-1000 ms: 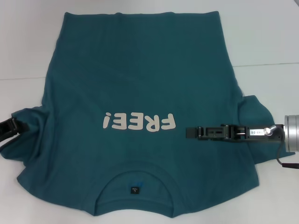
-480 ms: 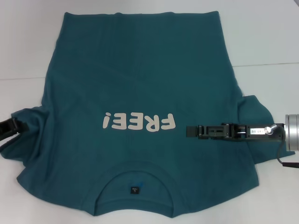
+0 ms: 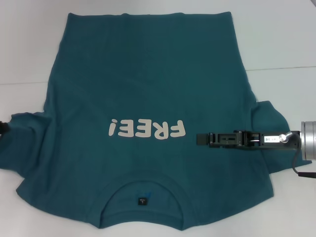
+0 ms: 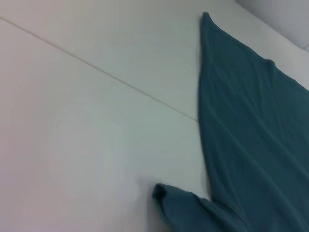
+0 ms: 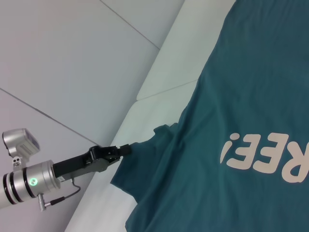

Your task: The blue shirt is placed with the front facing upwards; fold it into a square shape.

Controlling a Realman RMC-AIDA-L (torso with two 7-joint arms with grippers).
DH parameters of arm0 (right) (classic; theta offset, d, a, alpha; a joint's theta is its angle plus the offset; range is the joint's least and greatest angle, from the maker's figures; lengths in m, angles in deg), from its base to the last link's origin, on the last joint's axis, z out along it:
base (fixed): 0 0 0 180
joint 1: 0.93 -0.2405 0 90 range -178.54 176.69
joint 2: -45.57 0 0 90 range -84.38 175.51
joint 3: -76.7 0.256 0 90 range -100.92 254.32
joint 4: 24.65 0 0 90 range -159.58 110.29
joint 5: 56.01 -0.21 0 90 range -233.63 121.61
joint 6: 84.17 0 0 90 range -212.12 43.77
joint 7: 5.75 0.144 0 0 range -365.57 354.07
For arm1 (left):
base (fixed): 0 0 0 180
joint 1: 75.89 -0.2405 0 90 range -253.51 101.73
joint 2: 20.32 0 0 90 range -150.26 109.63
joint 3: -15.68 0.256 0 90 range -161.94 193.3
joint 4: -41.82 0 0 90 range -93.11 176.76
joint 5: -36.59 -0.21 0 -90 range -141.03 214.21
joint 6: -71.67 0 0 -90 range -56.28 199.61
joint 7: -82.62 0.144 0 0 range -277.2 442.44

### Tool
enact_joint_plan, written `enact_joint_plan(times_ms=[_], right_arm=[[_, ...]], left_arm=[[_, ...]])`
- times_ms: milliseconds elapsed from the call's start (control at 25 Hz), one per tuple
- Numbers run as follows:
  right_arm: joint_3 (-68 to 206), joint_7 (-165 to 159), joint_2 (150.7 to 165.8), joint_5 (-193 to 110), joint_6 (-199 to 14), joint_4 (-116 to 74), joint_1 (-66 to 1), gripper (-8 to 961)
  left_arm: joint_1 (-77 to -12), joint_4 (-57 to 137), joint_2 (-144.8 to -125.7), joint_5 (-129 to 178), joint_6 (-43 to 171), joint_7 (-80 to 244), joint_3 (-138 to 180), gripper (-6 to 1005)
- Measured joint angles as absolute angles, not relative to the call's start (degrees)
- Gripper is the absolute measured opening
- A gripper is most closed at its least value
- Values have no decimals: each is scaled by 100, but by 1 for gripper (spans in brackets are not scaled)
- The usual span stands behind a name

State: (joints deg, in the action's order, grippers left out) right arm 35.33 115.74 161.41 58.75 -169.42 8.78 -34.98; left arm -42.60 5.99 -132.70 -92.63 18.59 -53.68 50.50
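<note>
The blue shirt (image 3: pixel 148 84) lies spread front-up on the table, with the cream "FREE!" lettering (image 3: pixel 147 129) and the dark neck label (image 3: pixel 142 201) toward me. My right gripper (image 3: pixel 200 139) reaches in from the right, above the chest just right of the lettering. My left gripper (image 3: pixel 2 127) barely shows at the left edge, at the tip of the left sleeve (image 3: pixel 24 143). The right wrist view shows that left gripper (image 5: pixel 124 149) shut on the sleeve's hem. In the left wrist view only the shirt's side (image 4: pixel 251 135) and the curled sleeve tip (image 4: pixel 178 203) appear.
The white table (image 3: pixel 286 39) has a thin seam line (image 3: pixel 281 68) running across it. The right sleeve (image 3: pixel 269 128) lies mostly flat under my right arm. The right arm's silver wrist (image 5: pixel 29 181) hangs over bare table beside the shirt.
My left gripper has moved left, almost out of the head view, and the left sleeve has stretched out flatter with it. The right gripper has stayed put.
</note>
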Motion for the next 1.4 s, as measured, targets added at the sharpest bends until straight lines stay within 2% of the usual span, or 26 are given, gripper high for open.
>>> enact_joint_plan(times_ms=[400, 1040, 1400], right_arm=[[3587, 11587, 16141, 5878, -16946, 875, -3500, 898], [3592, 11563, 16147, 5878, -16935, 875, -3517, 897], [3592, 11539, 16141, 5878, -16934, 875, -3529, 897]], left_arm=[[-4479, 174, -13308, -9536, 1856, -5731, 5048, 24], [-4429, -170, -13328, -9502, 1381, -5916, 5078, 25], [-4250, -1038, -13717, -9348, 229, -6113, 5070, 25]])
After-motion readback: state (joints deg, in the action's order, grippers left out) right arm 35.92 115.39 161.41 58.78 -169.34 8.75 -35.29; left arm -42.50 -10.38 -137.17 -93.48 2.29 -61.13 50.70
